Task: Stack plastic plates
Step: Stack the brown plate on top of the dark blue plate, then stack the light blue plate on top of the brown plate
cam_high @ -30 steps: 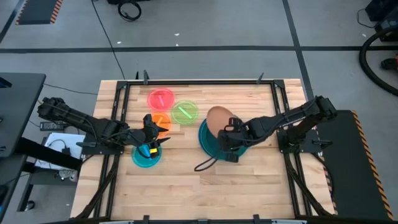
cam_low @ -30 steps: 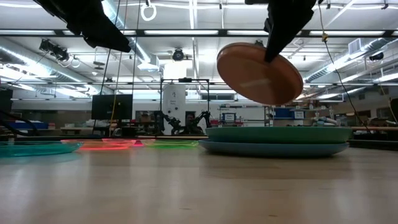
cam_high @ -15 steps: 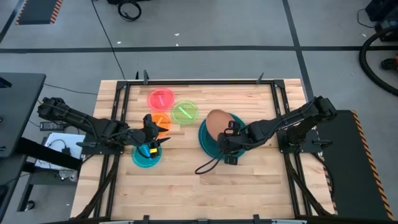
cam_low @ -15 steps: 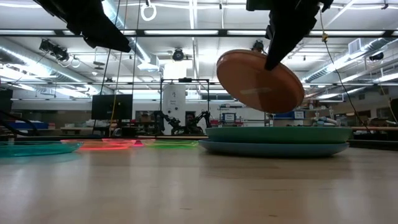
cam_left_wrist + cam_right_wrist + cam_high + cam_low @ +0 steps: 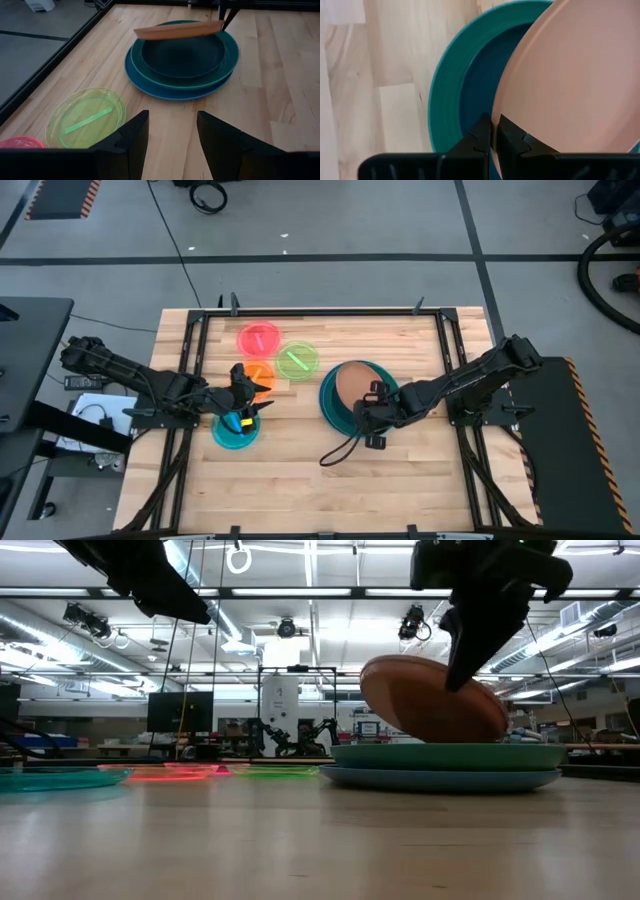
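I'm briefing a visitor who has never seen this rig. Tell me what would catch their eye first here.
First, the round brownish-orange plastic plate, held tilted by the right gripper just above the stacked large teal plate and large blue plate at the table's right centre. Next, the bright translucent pink-red, green and orange small plates, clustered at left centre by the waiting left gripper.
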